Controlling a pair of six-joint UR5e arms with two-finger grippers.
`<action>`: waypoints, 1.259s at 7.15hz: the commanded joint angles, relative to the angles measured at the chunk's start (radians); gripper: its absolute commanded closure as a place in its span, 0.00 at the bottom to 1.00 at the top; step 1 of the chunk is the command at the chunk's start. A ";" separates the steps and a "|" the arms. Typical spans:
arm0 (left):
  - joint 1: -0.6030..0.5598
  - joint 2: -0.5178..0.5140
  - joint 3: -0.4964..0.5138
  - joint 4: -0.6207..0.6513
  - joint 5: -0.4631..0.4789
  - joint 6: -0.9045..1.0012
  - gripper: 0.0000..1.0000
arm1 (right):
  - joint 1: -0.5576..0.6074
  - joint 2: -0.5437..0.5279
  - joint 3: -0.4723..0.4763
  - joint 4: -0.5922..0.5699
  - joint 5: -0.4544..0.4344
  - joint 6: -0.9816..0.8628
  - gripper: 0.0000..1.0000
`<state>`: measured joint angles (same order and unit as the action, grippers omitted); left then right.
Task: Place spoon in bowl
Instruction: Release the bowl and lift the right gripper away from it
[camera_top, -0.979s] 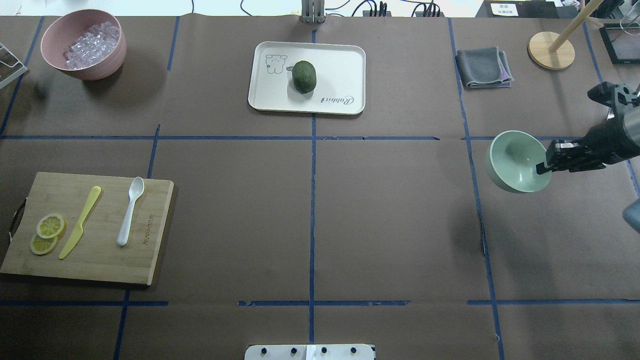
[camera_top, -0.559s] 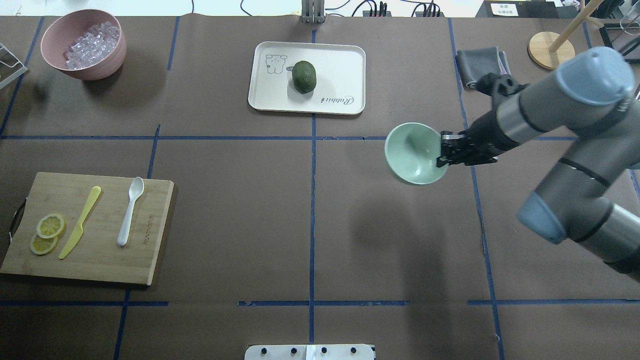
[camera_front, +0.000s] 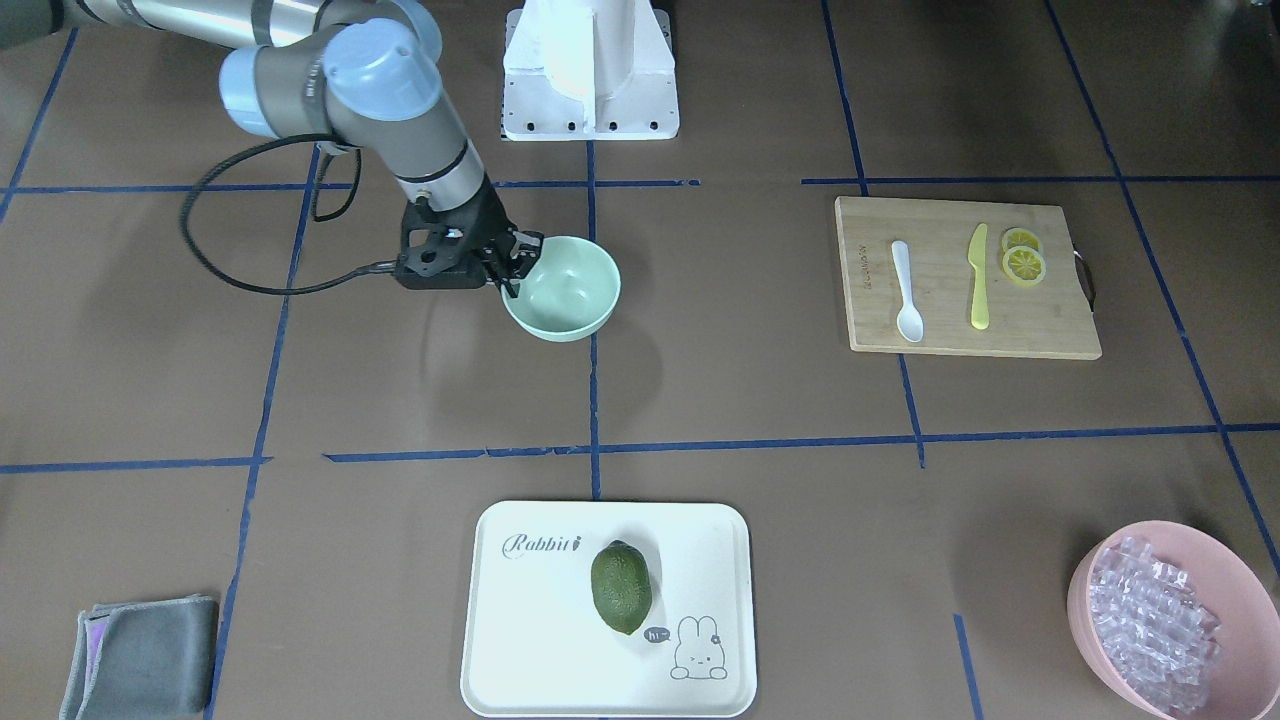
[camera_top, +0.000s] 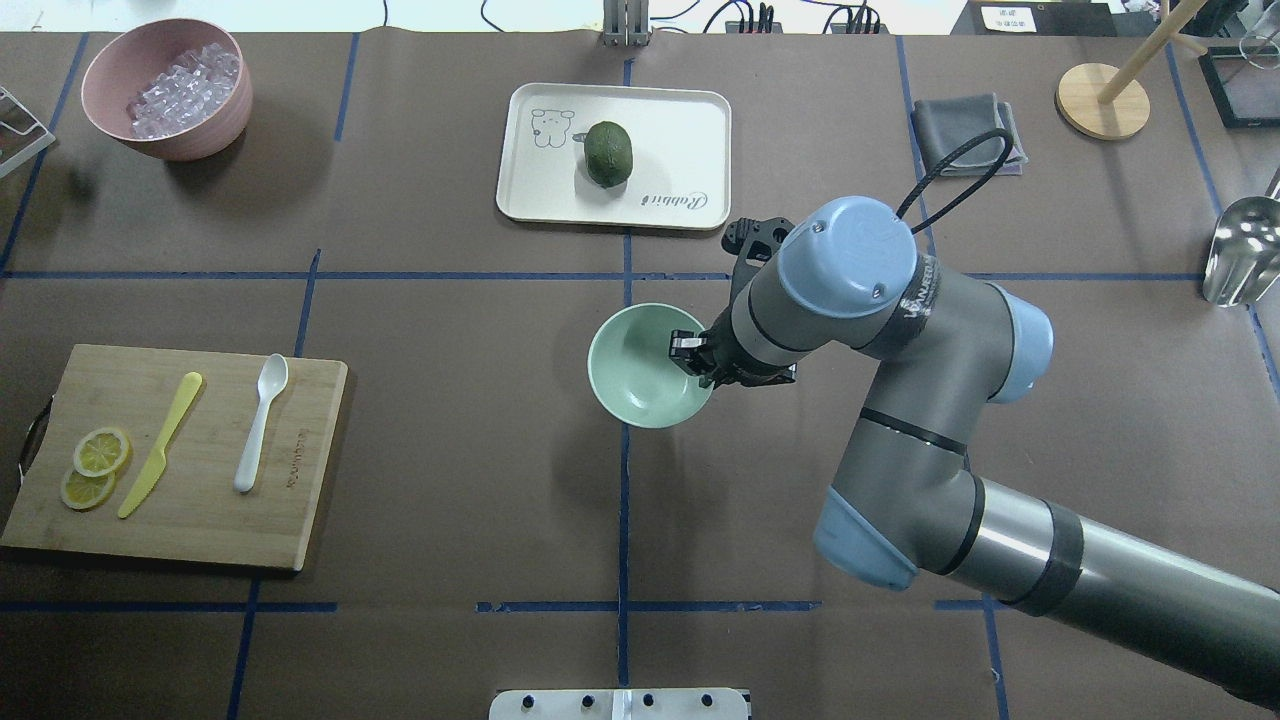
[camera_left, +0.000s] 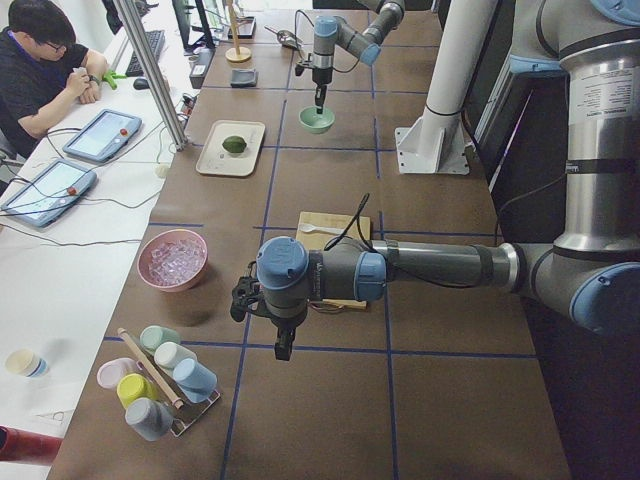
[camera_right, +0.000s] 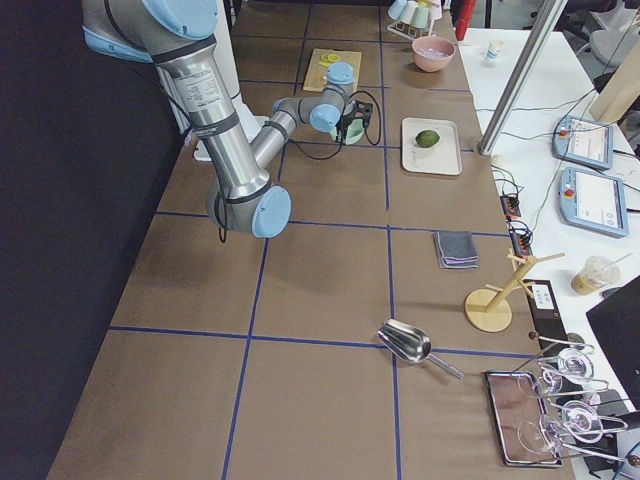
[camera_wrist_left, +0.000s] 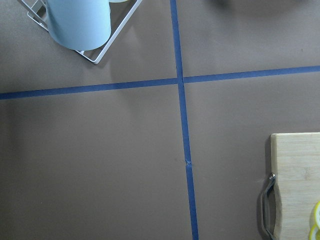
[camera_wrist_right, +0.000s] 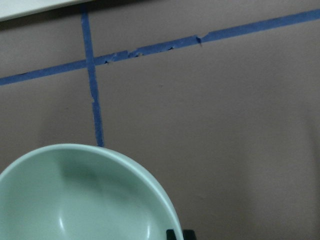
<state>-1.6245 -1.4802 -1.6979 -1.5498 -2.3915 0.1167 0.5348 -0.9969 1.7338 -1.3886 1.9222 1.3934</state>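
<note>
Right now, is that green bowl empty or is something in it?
Empty: the bowl is bare inside; the spoon lies on the cutting board.

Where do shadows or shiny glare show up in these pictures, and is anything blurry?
Overhead view: sharp; the shiny metal scoop at the right edge gleams bright. Front-facing view: a soft shadow darkens the brown table beside the pale mint-green bowl. Right wrist view: that bowl is close, soft-edged, cropped by the frame.
</note>
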 joint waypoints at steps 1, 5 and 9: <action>0.000 0.000 0.003 -0.001 0.000 0.000 0.00 | -0.047 0.021 -0.030 -0.003 -0.042 0.007 0.99; 0.000 0.000 0.001 -0.001 0.003 0.001 0.00 | -0.084 0.064 -0.091 -0.001 -0.088 0.009 0.96; 0.000 0.000 0.003 -0.001 0.005 0.003 0.00 | -0.087 0.058 -0.086 0.036 -0.091 0.041 0.00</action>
<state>-1.6245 -1.4797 -1.6953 -1.5509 -2.3870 0.1192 0.4490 -0.9366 1.6439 -1.3625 1.8342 1.4247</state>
